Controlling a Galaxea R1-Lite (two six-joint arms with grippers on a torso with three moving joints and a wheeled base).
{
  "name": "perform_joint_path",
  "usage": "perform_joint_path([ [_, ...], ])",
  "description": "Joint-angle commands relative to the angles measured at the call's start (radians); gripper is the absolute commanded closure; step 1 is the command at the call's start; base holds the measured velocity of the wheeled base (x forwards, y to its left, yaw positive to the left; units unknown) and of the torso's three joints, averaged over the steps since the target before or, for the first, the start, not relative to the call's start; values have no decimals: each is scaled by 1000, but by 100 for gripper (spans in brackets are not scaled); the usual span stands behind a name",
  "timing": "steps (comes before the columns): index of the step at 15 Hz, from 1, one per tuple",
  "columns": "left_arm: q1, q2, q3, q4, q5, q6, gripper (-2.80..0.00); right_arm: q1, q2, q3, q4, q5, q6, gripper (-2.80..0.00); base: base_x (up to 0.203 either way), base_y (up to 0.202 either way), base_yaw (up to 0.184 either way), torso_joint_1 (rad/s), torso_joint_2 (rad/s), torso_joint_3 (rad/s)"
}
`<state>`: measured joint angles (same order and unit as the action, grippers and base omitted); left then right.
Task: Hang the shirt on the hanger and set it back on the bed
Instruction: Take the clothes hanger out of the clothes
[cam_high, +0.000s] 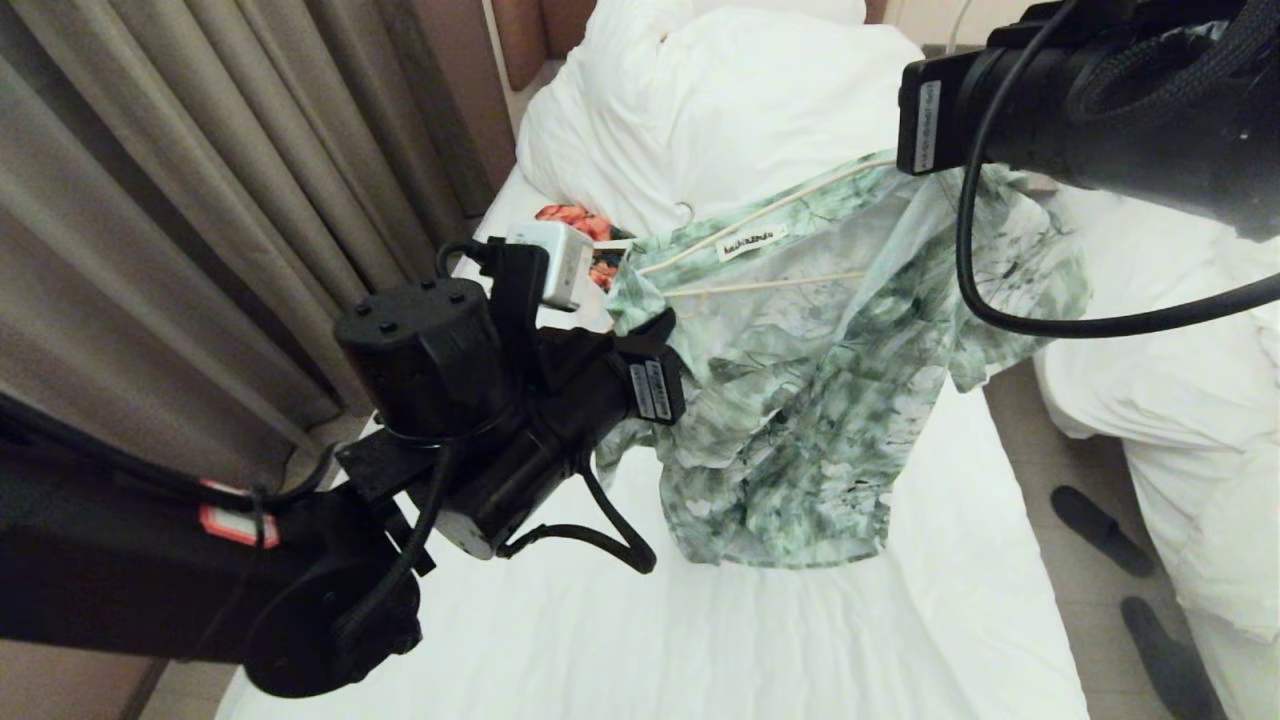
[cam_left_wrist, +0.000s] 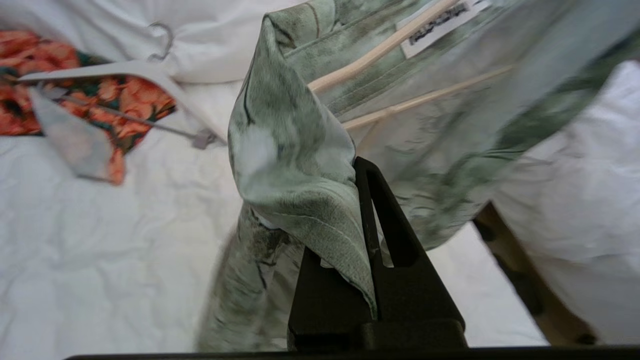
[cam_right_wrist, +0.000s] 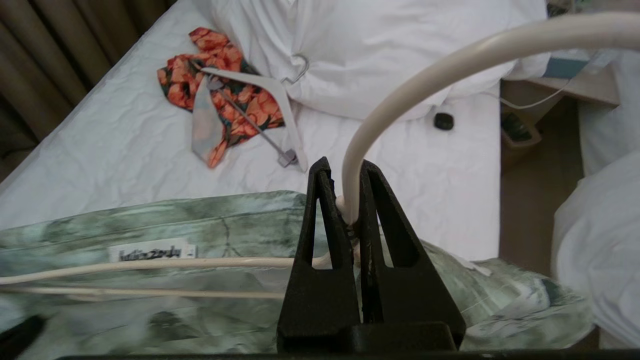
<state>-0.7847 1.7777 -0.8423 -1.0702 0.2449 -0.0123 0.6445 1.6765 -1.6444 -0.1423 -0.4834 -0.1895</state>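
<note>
Pinching the shirt (cam_left_wrist: 295, 165) shoulder mid-frame, the left gripper (cam_left_wrist: 367, 235) risks yanking cloth off the hanger (cam_right_wrist: 150, 264), whose neck the right gripper (cam_right_wrist: 345, 200) clamps above the bed (cam_high: 700, 620).

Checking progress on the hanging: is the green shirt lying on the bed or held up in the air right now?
Held up. The shirt dangles above the bed, pinched by the left gripper, its hanger clamped by the right gripper.
</note>
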Motion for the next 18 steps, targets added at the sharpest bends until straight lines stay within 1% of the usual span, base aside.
perform_joint_path([
  [1, 25, 63, -24, -7, 16, 7, 0, 6, 6, 6, 1, -1, 11, 0, 0, 0, 0, 0, 0, 0],
  [3, 141, 63, -61, -8, -2, 9, 0, -8, 1, 18, 4, -4, 17, 0, 0, 0, 0, 0, 0, 0],
  [5, 246, 7, -78, -5, -65, 5, 0, -34, -2, 21, 3, -4, 15, 0, 0, 0, 0, 0, 0, 0],
  [6, 278, -23, -83, -4, -94, 3, 0, -45, -3, 23, 4, -3, 13, 0, 0, 0, 0, 0, 0, 0],
  [7, 301, -49, -86, -3, -108, 2, 0, -54, -4, 23, 4, -3, 10, 0, 0, 0, 0, 0, 0, 0],
  [10, 359, -71, -114, -2, -113, -1, 0, -60, -20, 43, 7, -1, 6, 0, 0, 0, 0, 0, 0, 0],
  [12, 355, -65, -113, 6, -113, -5, 0, -61, -23, 47, 2, -1, 2, 0, 0, 0, 0, 0, 0, 0],
  [13, 333, -58, -109, 11, -113, -6, 0, -60, -21, 46, -2, 0, 4, 0, 0, 0, 0, 0, 0, 0],
  [15, 254, -31, -88, 15, -95, -6, 0, -55, -17, 43, -4, 0, 6, 0, 0, 0, 0, 0, 0, 0],
  [17, 173, 15, -78, 15, -47, -4, 0, -52, -12, 43, -6, 0, 26, 0, 0, 0, 0, 0, 0, 0],
  [18, 136, 37, -76, 15, -17, -3, 0, -48, -7, 44, -8, 0, 49, 0, 0, 0, 0, 0, 0, 0],
])
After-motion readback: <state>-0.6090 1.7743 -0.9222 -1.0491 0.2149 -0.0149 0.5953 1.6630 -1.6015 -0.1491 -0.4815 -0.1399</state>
